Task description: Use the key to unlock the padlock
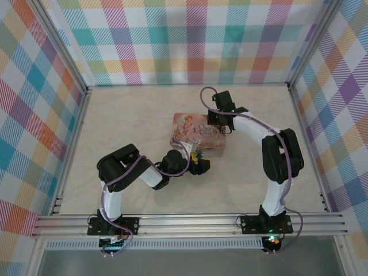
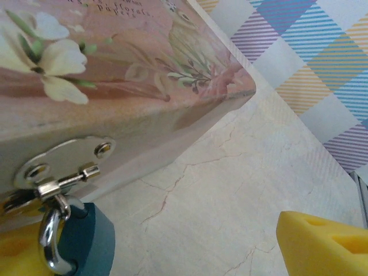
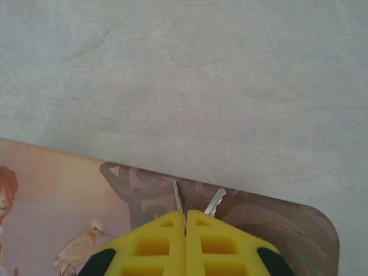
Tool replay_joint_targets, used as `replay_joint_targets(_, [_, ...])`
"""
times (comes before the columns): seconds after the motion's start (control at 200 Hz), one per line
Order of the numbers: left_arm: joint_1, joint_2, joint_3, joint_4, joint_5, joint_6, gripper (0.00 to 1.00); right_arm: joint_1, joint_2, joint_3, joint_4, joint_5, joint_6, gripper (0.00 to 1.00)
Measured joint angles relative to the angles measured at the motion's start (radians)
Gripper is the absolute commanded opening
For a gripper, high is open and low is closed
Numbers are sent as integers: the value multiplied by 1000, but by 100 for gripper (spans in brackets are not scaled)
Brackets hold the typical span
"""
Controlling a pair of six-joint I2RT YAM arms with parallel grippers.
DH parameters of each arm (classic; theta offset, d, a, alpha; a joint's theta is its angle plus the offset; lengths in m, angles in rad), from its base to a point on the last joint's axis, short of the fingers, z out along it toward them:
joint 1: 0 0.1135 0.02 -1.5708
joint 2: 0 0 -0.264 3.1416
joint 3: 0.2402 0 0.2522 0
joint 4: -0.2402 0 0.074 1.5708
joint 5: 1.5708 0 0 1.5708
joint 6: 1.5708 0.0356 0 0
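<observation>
Nearest the arm bases, the left gripper (image 2: pixel 161 244) is spread wide, and the padlock (image 2: pixel 89 241) is seen just beside one yellow finger (image 2: pixel 322 244). Its blue-teal body is hung by a silvery shackle from the hasp (image 2: pixel 63 167) of a pink floral tin (image 2: pixel 144 75) set on the marbled surface (image 2: pixel 241 190). Farther back, over the lid, two pale keys are pinched in the closed right gripper (image 3: pixel 185 221). Lid lettering can be read in part.

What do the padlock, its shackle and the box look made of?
The padlock body: matte blue-teal, painted metal or plastic; the look leaves it open. Its shackle: polished silvery metal, with bright reflections. The box: probably printed tin, smooth floral surface with a soft sheen.
</observation>
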Motion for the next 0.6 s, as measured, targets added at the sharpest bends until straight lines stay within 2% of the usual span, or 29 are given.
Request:
replay_joint_targets(0.18, [0, 0, 0, -5, -29, -15, 74, 0, -13, -16, -1, 0, 0, 0])
replay_joint_targets(0.29, [0, 0, -2, -8, -44, -17, 61, 0, -19, -23, -1, 0, 0, 0])
replay_joint_targets(0.355, [0, 0, -4, -10, -45, -21, 59, 0, -21, -26, -1, 0, 0, 0])
replay_joint_targets(0.415, [0, 0, -4, -16, -44, -22, 54, 0, -23, -27, -1, 0, 0, 0])
replay_joint_targets(0.56, [8, -1, -4, -38, -43, -24, 52, 0, -23, -28, -1, 0, 0, 0])
replay_joint_targets(0.6, [11, -1, -4, -41, -43, -25, 47, 0, -23, -28, -1, 0, 0, 0])
